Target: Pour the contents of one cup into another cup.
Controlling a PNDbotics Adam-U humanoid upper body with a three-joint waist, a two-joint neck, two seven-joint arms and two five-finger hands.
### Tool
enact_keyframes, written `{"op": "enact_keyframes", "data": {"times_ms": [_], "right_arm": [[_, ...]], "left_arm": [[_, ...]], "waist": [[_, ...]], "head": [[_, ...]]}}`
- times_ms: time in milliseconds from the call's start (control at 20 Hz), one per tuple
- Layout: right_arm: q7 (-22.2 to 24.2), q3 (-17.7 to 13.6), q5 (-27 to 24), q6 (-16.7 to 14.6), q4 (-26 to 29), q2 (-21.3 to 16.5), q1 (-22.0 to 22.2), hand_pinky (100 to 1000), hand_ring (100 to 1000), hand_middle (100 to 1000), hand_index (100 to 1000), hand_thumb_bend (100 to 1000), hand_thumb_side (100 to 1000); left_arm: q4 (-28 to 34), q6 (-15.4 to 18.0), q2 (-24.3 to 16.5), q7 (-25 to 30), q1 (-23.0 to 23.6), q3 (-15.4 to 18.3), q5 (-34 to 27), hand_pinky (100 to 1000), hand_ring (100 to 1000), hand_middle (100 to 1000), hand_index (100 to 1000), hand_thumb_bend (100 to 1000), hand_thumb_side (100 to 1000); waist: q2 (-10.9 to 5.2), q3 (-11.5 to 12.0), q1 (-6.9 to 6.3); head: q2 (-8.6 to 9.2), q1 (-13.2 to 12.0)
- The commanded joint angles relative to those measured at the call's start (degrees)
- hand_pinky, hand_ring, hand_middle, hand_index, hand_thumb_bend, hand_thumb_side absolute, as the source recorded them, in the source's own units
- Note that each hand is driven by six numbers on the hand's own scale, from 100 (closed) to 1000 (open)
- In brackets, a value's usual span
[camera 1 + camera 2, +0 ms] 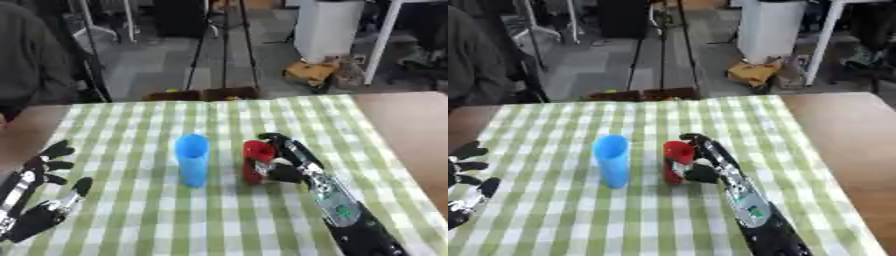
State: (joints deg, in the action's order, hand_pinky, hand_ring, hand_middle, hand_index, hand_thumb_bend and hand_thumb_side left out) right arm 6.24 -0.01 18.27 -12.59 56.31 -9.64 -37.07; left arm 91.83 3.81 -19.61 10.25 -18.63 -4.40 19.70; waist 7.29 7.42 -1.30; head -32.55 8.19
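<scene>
Cups, two, upright on a green-and-white checked tablecloth [219, 215]: short red plastic cup [256, 161], tall blue plastic cup [192, 159] just beside it, apart. Both probably light, stiff, smooth-walled, easily tipped; best gripped mid-wall. Right hand [289, 162] has fingers curled round the red cup. Left hand [42, 197] idle at lower left, fingers spread. Brown tabletop [411, 130]; cluttered room beyond

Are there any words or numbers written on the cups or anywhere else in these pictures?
No text can be read anywhere.
The blue cup: plain, no writing.
The red cup in the right hand: no label shows.
The right forearm has a small green spot, too blurred to read.
The checked cloth: only green and white squares.
The left hand rests open, unmarked.
</scene>
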Motion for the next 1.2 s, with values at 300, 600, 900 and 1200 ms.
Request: {"op": "enact_keyframes", "data": {"times_ms": [300,600,900,1200], "right_arm": [[-1.5,0.0,-0.8,0.1,0.9,-0.1,-0.8,623,561,506,839,323,269],[-1.0,0.3,-0.6,-0.4,1.7,-0.4,-0.6,627,566,518,842,315,261],[0.5,0.7,-0.8,-0.8,4.0,-1.5,-0.2,652,588,537,853,327,269],[1.0,0.9,-0.9,-1.2,6.0,-2.3,0.7,657,593,540,855,330,271]], "left_arm": [[1.2,-0.2,-0.6,-0.4,-0.8,0.2,-0.3,697,811,871,951,378,596],[1.2,-0.3,-0.7,-0.5,-0.6,0.2,-0.2,697,810,871,951,373,597],[1.2,-0.4,-0.8,-0.5,-0.4,0.2,-0.2,696,809,871,951,373,596],[1.2,-0.5,-0.8,-0.6,-0.1,0.1,-0.1,697,809,870,951,374,596]], "waist": [[-0.73,-0.2,-0.05],[-1.08,-0.5,0.02],[-1.69,-1.0,0.20],[-2.10,-1.5,0.31]], "head": [[0.60,-0.3],[0.35,-0.4],[-0.04,-0.6],[-0.34,-0.8]]}}
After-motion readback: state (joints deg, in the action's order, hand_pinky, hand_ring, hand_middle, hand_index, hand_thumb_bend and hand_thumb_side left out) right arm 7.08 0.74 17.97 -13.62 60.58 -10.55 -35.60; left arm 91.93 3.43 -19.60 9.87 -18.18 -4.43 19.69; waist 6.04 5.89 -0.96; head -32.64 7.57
